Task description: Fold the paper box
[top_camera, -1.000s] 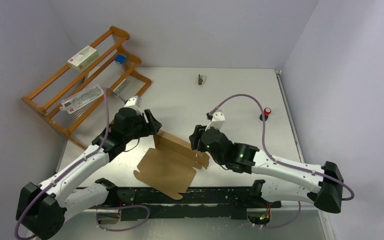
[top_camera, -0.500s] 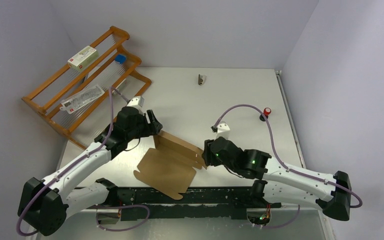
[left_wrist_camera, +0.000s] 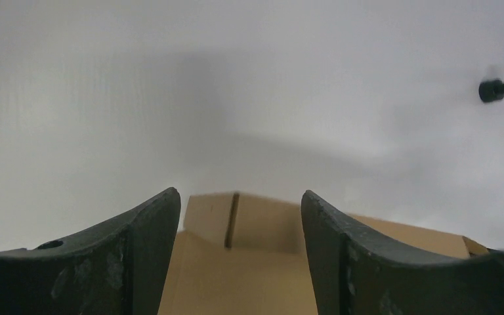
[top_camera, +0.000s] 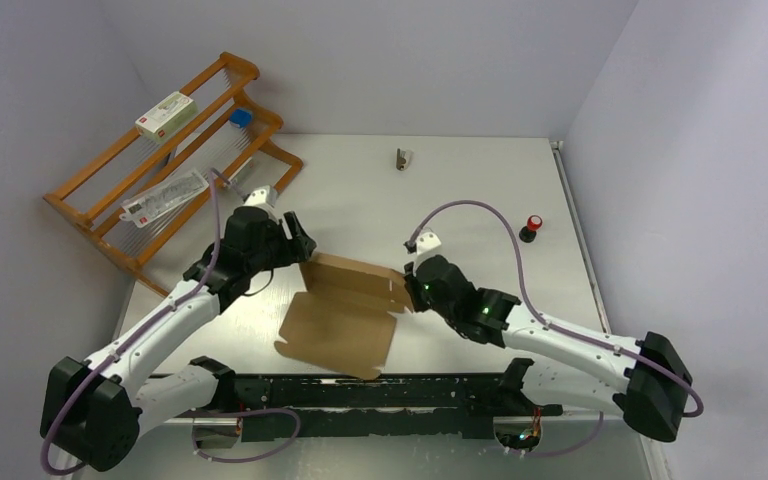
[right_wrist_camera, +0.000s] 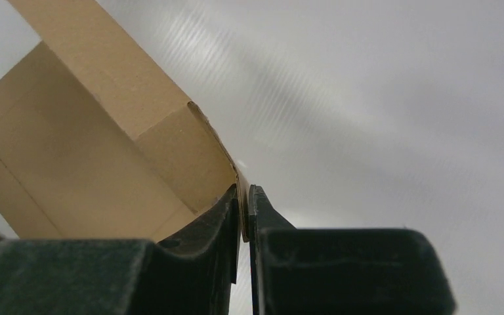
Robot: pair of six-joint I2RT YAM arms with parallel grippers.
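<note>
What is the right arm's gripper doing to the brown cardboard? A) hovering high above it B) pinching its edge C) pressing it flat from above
B: the right gripper has its jaws nearly shut on an edge of the paper box.

Matt brown cardboard paper box (top_camera: 335,325), smooth white faintly ribbed table (top_camera: 460,190), glossy orange-brown wooden rack (top_camera: 240,68)

On the tabletop (top_camera: 460,190) the paper box (top_camera: 345,315) lies between the left hand (top_camera: 303,250) and the right hand (top_camera: 407,292), with a rack (top_camera: 160,160) behind it to the left.
</note>
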